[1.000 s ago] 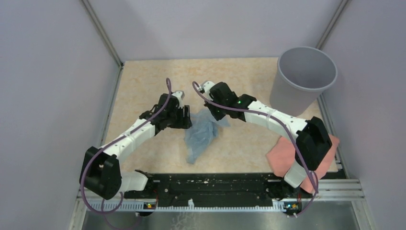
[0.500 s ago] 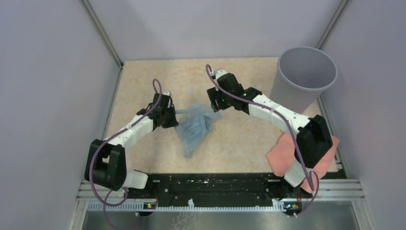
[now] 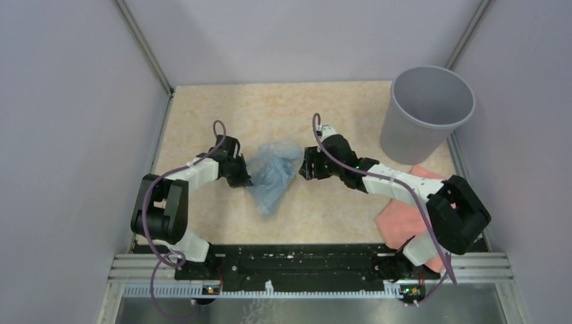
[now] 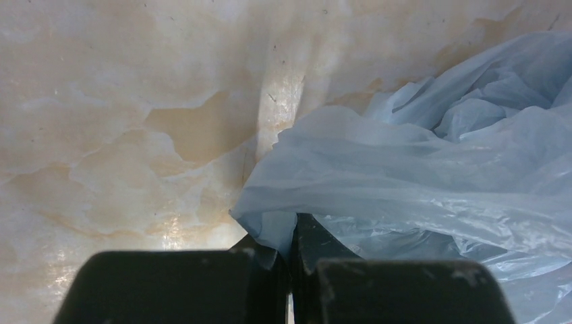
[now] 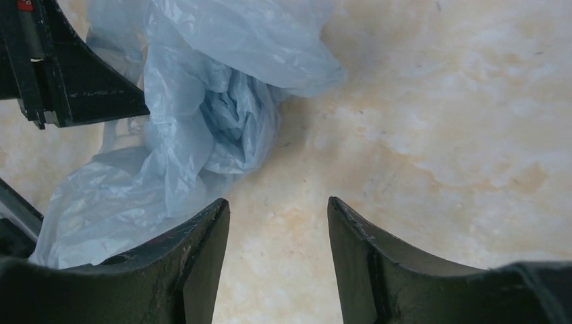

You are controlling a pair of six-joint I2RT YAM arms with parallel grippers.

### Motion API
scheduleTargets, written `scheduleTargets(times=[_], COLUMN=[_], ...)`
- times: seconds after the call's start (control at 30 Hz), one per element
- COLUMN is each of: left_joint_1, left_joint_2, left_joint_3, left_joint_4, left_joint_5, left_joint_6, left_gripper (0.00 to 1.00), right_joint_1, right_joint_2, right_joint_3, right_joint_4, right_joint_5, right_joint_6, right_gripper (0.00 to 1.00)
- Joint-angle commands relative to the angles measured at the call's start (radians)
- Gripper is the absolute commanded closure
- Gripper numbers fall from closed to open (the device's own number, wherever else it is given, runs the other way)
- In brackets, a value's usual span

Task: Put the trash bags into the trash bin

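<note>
Bag (image 3: pixel 273 177) in L gripper (image 4: pixel 291 235), R gripper (image 5: pixel 276 204) spread

2 white-and-black arms (image 3: pixel 195 172), purple cables (image 3: pixel 215 128)

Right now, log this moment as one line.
left gripper: shut on trash bag edge | right gripper: open, holding nothing | trash bag: crumpled on table, outside trash bin

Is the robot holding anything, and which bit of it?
The left gripper pinches the thin pale blue plastic bag by a fold at its crumpled edge. The right gripper is open, holding nothing.
</note>
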Motion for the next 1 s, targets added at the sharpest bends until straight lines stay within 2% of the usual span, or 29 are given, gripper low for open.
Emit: scheduleTargets(times=[0.0,0.17,0.37,0.4,0.43,0.47,0.5,0.53,0.6,0.77,0.87,0.97], left_joint_1=[0.017,0.026,0.027,0.027,0.027,0.026,0.025,0.025,0.026,0.072,0.132,0.143], left_joint_2=[0.017,0.019,0.013,0.007,-0.003,-0.018,-0.032,-0.05,-0.084,-0.132,-0.132,-0.123], left_joint_3=[0.018,0.022,0.048,0.05,0.052,0.06,0.071,0.087,0.129,0.215,0.215,0.203], left_joint_4=[0.045,0.044,0.045,0.056,0.068,0.073,0.073,0.064,0.012,-0.108,-0.111,-0.097], left_joint_5=[0.044,0.06,0.128,0.159,0.19,0.218,0.243,0.251,0.211,0.003,-0.003,0.068], left_joint_6=[-0.001,0.009,0.014,0.012,0.007,0.002,0.003,0.01,0.044,0.13,0.142,0.138], left_gripper=[1.0,1.0,1.0,1.0,1.0,1.0,1.0,1.0,1.0,1.0,1.0,1.0], right_joint_1=[0.003,0.005,0.005,0.006,0.005,0.005,0.006,0.004,-0.008,-0.034,-0.063,-0.073], right_joint_2=[0.102,0.228,0.321,0.327,0.331,0.331,0.319,0.299,0.229,0.016,-0.067,-0.1], right_joint_3=[0.0,0.026,0.06,0.062,0.068,0.081,0.093,0.105,0.127,0.179,0.188,0.203], right_joint_4=[0.289,0.4,0.443,0.451,0.445,0.422,0.377,0.32,0.172,-0.22,-0.362,-0.448], right_joint_5=[-0.088,-0.117,-0.124,-0.131,-0.133,-0.127,-0.111,-0.082,0.016,0.329,0.448,0.489], right_joint_6=[0.13,0.229,0.305,0.316,0.316,0.309,0.293,0.27,0.202,0.01,-0.041,-0.07], right_gripper=[0.44,0.42,0.52,0.55,0.62,0.75,0.91,1.0,1.0,1.0,1.0,1.0])
